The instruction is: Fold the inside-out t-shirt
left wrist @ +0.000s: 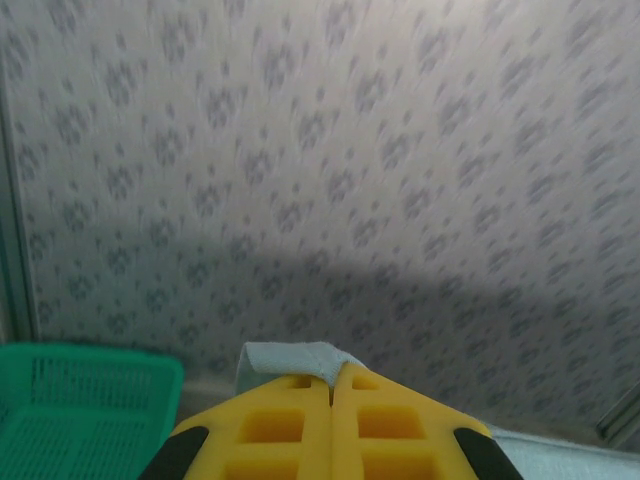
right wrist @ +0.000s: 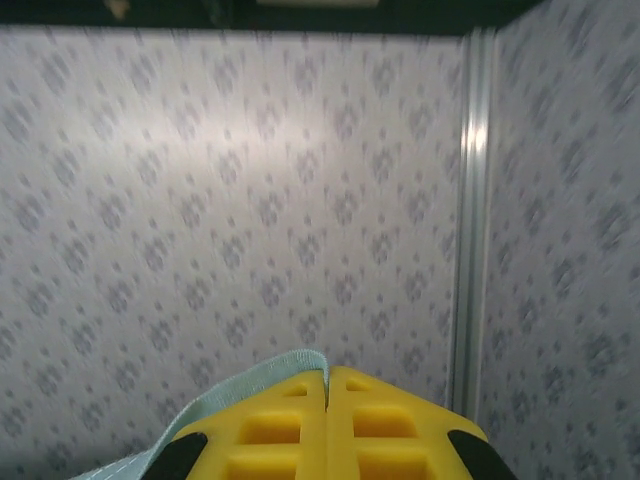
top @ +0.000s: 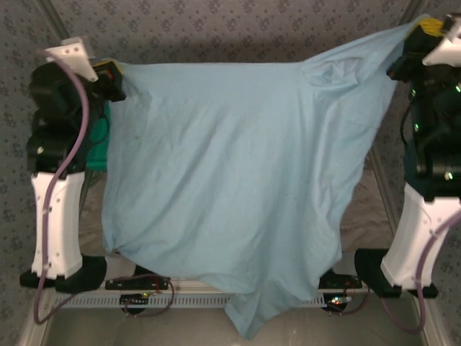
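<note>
Sky-blue cotton, the inside-out t-shirt (top: 230,166) hangs spread between the two arms, its lowest tip drooping past the arm bases at the near edge. Farther up, the left fingers (left wrist: 285,425) are clamped on one top corner and the right fingers (right wrist: 280,425) on the other, higher corner. A teal basket (left wrist: 80,415) sits by the left arm, partly behind the shirt, with a patterned wall (right wrist: 250,200) beyond.

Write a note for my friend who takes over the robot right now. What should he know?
Left tool: shut, pinching the left end of the t-shirt.
Right tool: shut, pinching its right end.
T-shirt: held up and spread wide between the two arms, its bottom hanging past the arm bases. The green basket sits on the left.
Done: shirt lifted and spread.
Left: lay it flat and fold it; no fold shows yet.
</note>
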`<state>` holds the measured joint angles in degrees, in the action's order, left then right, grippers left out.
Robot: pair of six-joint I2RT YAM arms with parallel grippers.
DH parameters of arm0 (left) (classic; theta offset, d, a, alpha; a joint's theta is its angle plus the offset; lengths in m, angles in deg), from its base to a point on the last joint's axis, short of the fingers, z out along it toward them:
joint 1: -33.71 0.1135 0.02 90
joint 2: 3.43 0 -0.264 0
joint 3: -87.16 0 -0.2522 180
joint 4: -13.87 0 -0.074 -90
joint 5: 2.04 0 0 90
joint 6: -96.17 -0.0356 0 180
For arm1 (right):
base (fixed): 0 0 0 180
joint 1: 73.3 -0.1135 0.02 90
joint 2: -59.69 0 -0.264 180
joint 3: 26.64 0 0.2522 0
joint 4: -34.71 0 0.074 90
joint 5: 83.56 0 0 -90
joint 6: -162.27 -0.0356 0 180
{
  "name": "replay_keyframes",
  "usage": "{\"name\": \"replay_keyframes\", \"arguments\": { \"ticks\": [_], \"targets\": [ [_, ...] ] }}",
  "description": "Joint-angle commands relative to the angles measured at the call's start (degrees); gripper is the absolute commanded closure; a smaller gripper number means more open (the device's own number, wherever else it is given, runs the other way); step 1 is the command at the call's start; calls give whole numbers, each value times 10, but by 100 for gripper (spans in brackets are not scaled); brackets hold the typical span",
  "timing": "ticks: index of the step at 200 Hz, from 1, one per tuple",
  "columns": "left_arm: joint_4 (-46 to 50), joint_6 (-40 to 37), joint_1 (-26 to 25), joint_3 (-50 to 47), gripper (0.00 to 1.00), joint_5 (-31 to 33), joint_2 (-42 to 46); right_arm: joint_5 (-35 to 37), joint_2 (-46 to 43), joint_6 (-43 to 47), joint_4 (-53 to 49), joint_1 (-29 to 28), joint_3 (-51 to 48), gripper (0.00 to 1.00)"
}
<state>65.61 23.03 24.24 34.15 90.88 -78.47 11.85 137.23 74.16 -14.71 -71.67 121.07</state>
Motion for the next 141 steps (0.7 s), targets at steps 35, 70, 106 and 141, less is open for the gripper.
{"name": "replay_keyframes", "arguments": {
  "ticks": [35,70,106,141],
  "targets": [
    [-11,-23,6,58,100,-5,-57,-73,92,-87,8,57,87,100],
    [-12,-16,20,65,100,-36,-32,-95,85,-114,-4,65,98,100],
    [0,0,21,46,100,-64,13,-108,38,-105,-42,68,88,100],
    [5,13,20,-6,100,-81,90,-87,-47,-71,-73,70,43,100]
  ]
}}
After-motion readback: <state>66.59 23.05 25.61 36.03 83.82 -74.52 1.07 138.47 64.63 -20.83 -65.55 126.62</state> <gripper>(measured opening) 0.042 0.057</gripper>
